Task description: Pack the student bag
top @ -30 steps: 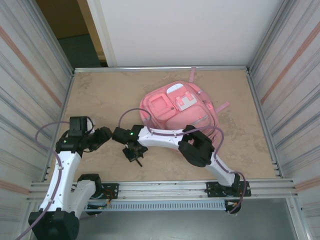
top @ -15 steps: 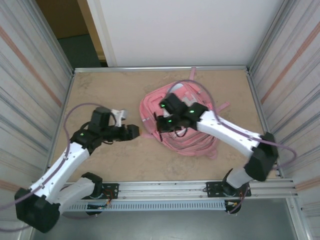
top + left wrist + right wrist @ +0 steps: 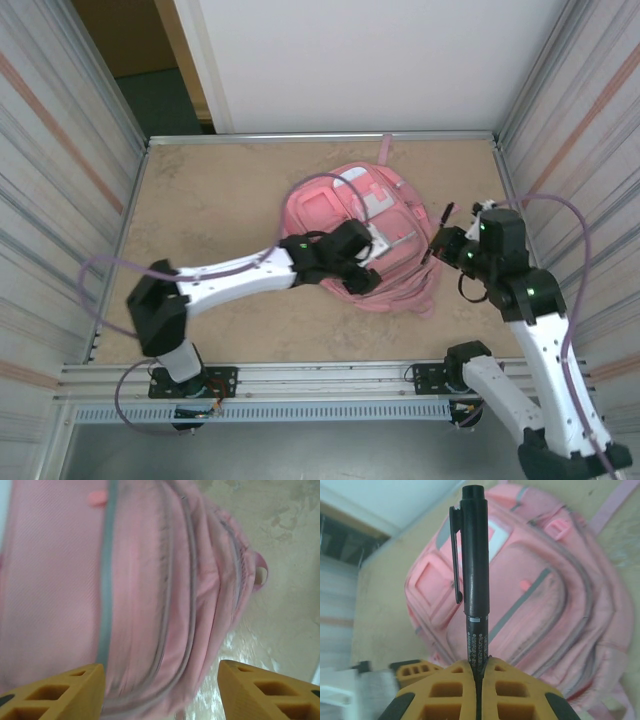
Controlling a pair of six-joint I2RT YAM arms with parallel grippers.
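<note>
The student bag (image 3: 320,210), a big soft pink backpack, lies flat in the middle of the table. My left gripper (image 3: 365,278) reaches across to its near edge. In the left wrist view the left gripper (image 3: 160,672) is open, its yellow fingers (image 3: 60,690) wide apart over the bag (image 3: 140,580) and its grey zip stripes. My right gripper (image 3: 443,245) hovers just right of the bag. It is shut (image 3: 481,662) on a black capped pen (image 3: 474,555) that points toward the bag (image 3: 545,595).
The tan table (image 3: 200,200) is boxed in by ribbed metal walls on the left (image 3: 60,200) and right (image 3: 580,200). A white panel (image 3: 350,60) closes the back, and a rail (image 3: 330,375) runs along the near edge. A pink strap (image 3: 385,150) trails behind the bag.
My left arm has swung from the table's left side across to the bag's near edge. My right arm has pulled back from the left, over the bag, to the bag's right side.
</note>
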